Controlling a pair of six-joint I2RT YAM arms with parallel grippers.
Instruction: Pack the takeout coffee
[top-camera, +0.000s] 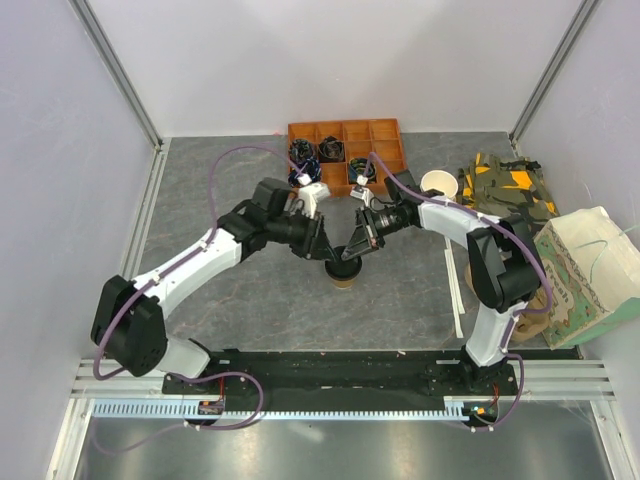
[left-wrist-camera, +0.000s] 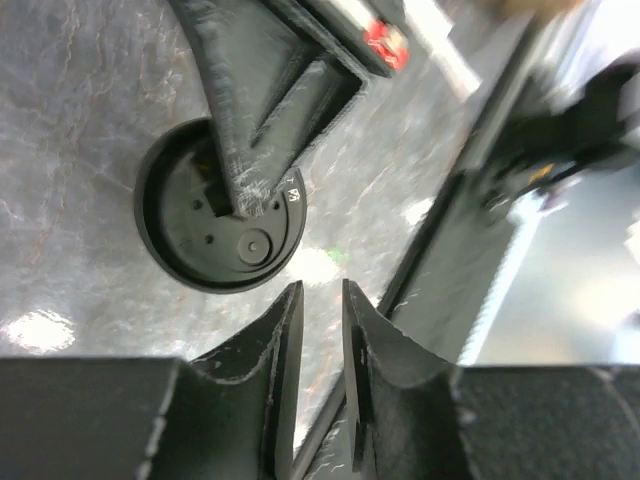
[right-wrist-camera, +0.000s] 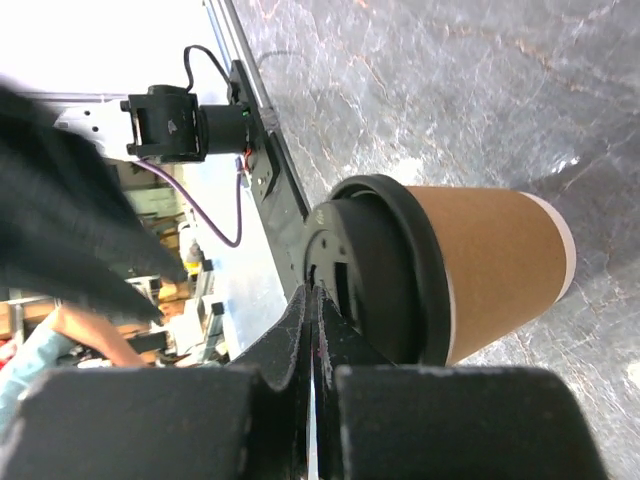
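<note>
The takeout coffee (top-camera: 343, 272) stands upright mid-desk (top-camera: 250, 300). The right gripper (right-wrist-camera: 314, 292), pinched shut, sets its tips on the lid from 2 o'clock. The left gripper (left-wrist-camera: 318, 292) — barely parted, empty — waits at 10. Off-centre pressure could tip the cup — spilling it.

Both arms reach inward over the grey table (top-camera: 250, 300). The left gripper (top-camera: 328, 254) and right gripper (top-camera: 354, 254) meet just above the takeout coffee (top-camera: 342, 273). Behind sits an orange compartment tray (top-camera: 385, 135). To the right are a lidless cream cup (top-camera: 438, 183) and a paper bag (top-camera: 585, 275).
</note>
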